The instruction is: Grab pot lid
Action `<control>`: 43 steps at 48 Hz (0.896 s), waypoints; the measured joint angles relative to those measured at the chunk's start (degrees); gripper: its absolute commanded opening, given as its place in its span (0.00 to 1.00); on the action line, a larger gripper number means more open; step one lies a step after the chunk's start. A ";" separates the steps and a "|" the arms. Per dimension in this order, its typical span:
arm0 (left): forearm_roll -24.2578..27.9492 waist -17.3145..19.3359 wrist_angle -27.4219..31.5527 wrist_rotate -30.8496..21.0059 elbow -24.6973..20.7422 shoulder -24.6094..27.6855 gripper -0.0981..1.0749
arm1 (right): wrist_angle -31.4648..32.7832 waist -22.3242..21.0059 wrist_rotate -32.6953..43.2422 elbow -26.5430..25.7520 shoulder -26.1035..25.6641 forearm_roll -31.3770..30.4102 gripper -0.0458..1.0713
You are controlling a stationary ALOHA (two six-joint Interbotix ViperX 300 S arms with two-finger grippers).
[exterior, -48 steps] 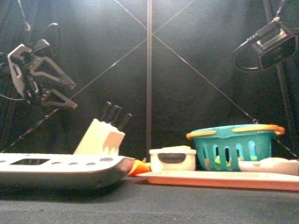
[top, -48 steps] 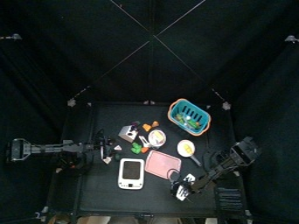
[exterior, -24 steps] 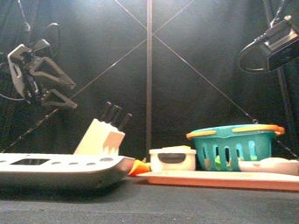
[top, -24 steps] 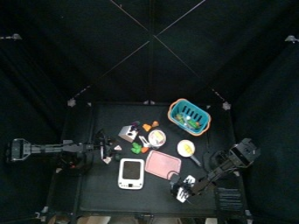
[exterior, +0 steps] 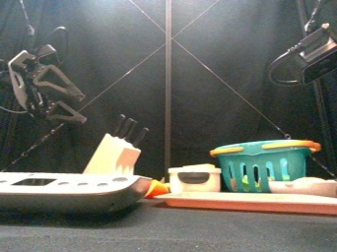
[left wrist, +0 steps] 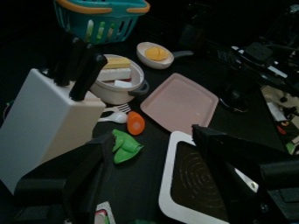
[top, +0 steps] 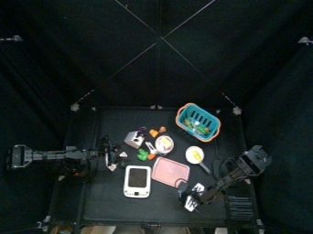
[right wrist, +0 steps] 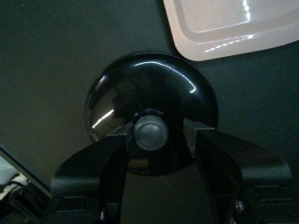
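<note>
The pot lid, dark, glossy and round with a central knob, lies flat on the black table. My right gripper hangs straight over it, open, with one jaw on each side of the knob and not touching it. From above, the right gripper is near the table's front right, and the lid beneath it is hard to make out. My left gripper is open and holds nothing. It rests raised at the table's left side, beside the white rectangular device.
A pale corner of a flat thing lies just beyond the lid. The white device, a pink tray, a knife block, a teal basket and a cream round dish fill the table's middle and back.
The right arm has barely moved, its open gripper still over the lid. The left arm has not moved.
</note>
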 measured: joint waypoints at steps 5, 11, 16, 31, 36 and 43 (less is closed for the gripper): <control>0.00 0.00 0.00 0.00 0.00 0.00 0.97 | 0.26 0.09 0.00 0.00 0.00 0.00 0.79; 0.00 0.00 0.00 0.00 0.00 0.00 0.97 | 0.26 0.09 0.00 0.00 0.00 0.00 0.79; 0.00 0.00 0.00 0.00 0.00 0.09 0.97 | 0.26 0.09 0.00 0.00 0.00 0.00 0.79; 0.00 0.00 0.26 0.00 0.00 0.00 0.97 | 0.35 0.09 -0.09 -0.09 0.00 0.00 0.66; 0.00 0.00 0.26 0.00 0.00 0.00 0.97 | 0.44 0.00 -0.26 -0.35 0.00 0.09 0.63; 0.09 0.00 0.26 0.00 0.00 0.00 0.97 | 0.44 0.09 -0.26 -0.35 -0.18 0.70 0.62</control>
